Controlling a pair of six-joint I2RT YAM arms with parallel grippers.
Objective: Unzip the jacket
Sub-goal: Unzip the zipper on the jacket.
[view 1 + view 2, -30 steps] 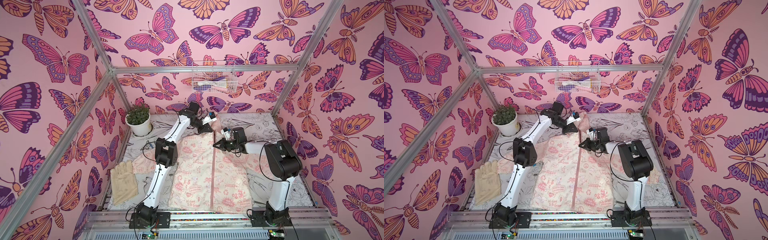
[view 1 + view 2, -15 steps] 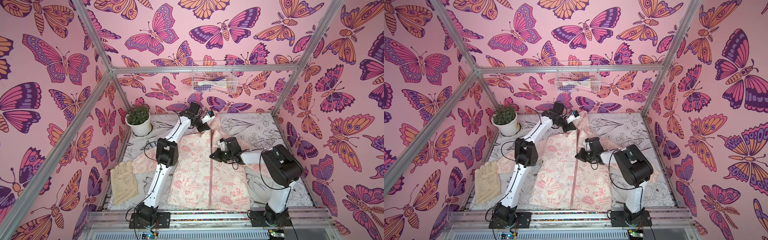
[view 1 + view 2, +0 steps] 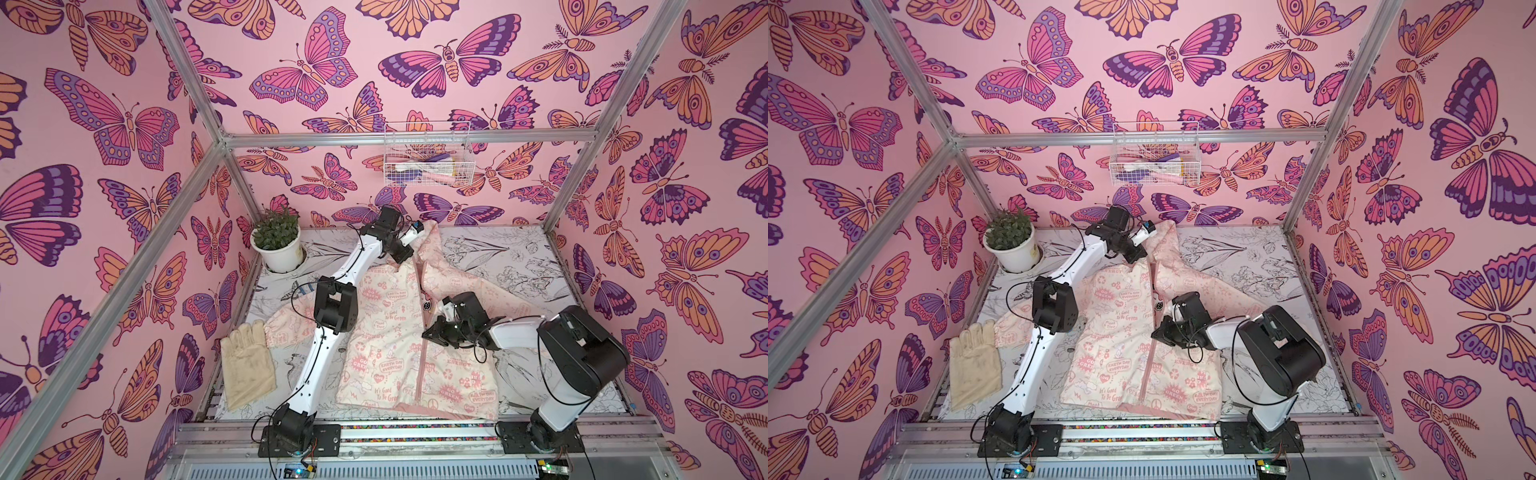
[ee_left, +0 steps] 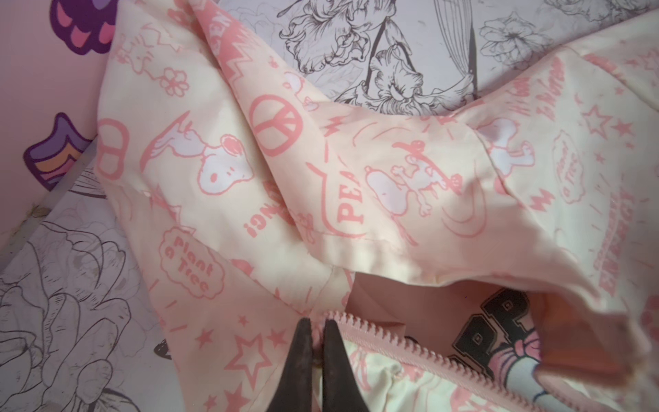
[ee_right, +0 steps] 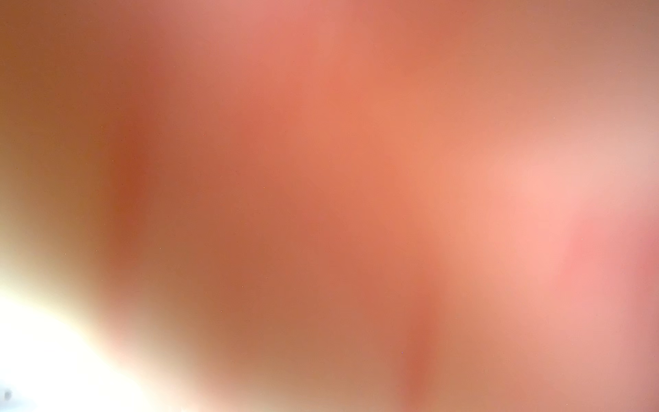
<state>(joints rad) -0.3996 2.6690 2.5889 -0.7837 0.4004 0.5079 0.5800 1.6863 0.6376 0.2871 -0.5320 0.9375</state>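
With the jacket (image 3: 386, 328) flat in the middle of the table (image 3: 519, 257), hold the collar (image 4: 271, 296) taut with your left gripper (image 4: 317, 323) pinched shut on it and drag the closed right gripper (image 3: 427, 333) straight down the zipper (image 3: 420, 374) toward the hem (image 3: 415, 409), no sideways yanking.

Bright, sharp; right wrist apparently defocused.
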